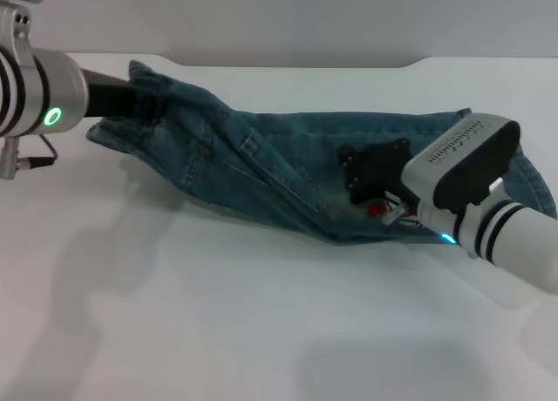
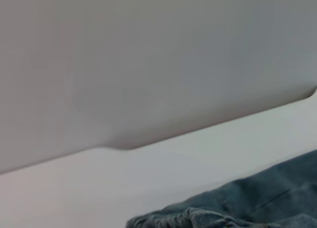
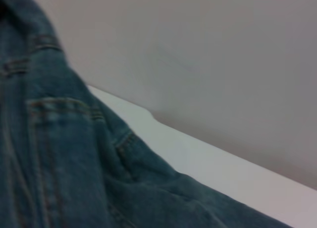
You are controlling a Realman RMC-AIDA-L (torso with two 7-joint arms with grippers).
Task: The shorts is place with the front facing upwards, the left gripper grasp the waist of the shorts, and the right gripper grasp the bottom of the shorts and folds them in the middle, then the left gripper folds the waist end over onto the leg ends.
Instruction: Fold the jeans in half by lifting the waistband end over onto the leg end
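Observation:
The blue denim shorts [image 1: 261, 157] stretch across the white table between my two arms. At the far left, my left gripper [image 1: 144, 100] is buried in the bunched waist [image 1: 113, 132] and still closing, with that end draped over it. My right gripper [image 1: 377, 179] sits on the other end of the shorts, shut on the denim just above the small red cartoon patch [image 1: 380, 210]; its fingertips are hidden by the cloth. The left wrist view shows the ruched waist [image 2: 178, 218] close up. Denim with pocket stitching [image 3: 59, 163] fills half of the right wrist view.
The white table [image 1: 218, 314] spreads out bare in front of the shorts. A grey wall [image 1: 261, 17] rises behind the table's far edge [image 1: 288, 65].

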